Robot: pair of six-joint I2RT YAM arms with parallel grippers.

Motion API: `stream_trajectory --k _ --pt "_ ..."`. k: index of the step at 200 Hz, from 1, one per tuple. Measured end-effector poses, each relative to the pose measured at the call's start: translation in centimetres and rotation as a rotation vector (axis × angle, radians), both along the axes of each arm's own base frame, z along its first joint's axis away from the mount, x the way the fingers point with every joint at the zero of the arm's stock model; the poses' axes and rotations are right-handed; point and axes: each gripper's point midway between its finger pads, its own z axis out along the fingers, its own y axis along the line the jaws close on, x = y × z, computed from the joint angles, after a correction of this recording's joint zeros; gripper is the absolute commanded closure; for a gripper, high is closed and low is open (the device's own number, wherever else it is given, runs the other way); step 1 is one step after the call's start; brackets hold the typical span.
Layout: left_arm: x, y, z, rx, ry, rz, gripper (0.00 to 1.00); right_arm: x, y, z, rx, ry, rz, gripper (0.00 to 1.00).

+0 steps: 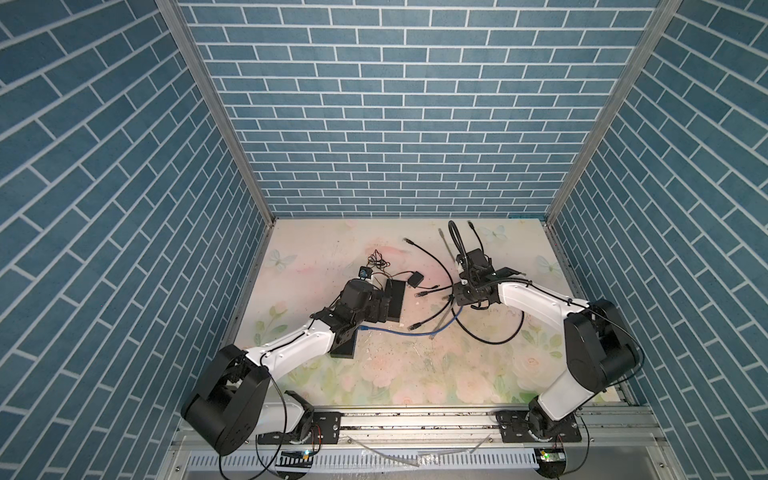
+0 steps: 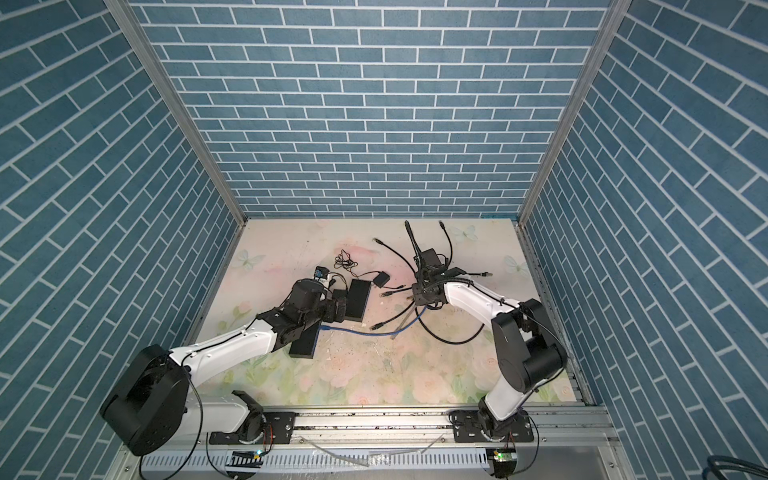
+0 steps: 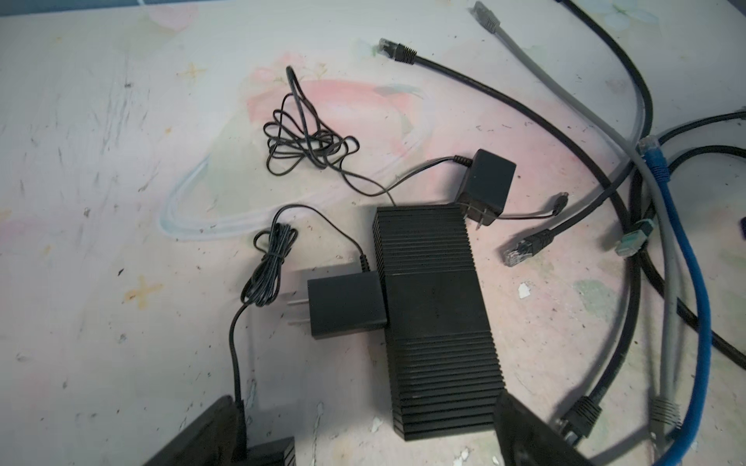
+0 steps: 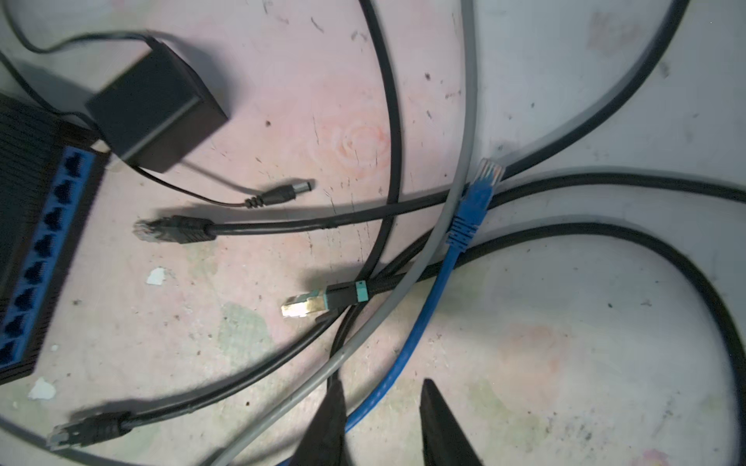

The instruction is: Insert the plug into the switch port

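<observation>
While every blue port on the switch (image 4: 40,258) still shows empty, you have the whole insertion ahead of you. Loose plugs lie on the table (image 4: 585,363) to the right of the switch, none seated. A black plug (image 4: 173,230) is nearest the port row, a gold-tipped plug (image 4: 304,307) lies further right, and the blue plug (image 4: 484,189) is beyond that. Your right gripper (image 4: 382,383) hangs over the blue cable (image 4: 407,355) with its jaws partly open, gripping nothing (the cable runs loose between them). Your left gripper (image 3: 363,399) is spread wide around the switch's near end, not closed on it. You still have to grasp a plug, align it and push it in.
</observation>
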Motion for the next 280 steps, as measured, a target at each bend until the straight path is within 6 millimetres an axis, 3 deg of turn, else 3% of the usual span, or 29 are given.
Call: stream_trajectory --k 27,65,96,161,280 --pt "0.5 -1.2 0.8 0.003 -0.066 -0.031 0.0 0.2 0.1 -1.5 0.026 0.043 -0.029 0.72" --pt "0.6 -3.3 1.8 0.018 -0.156 -0.095 0.0 0.8 0.6 -2.3 0.066 0.055 -0.044 0.74" --pt "1.0 -3.8 2.4 0.008 -0.219 -0.103 0.0 1.3 1.1 -2.6 0.083 0.056 -0.045 0.75" --pt "0.8 -5.5 1.9 0.034 -0.272 -0.164 0.0 1.7 1.5 -3.7 0.099 0.07 -0.056 0.78" --pt "0.3 -7.7 1.6 0.08 -0.319 -0.251 0.01 3.7 2.8 -2.5 0.211 0.005 -0.149 0.99"
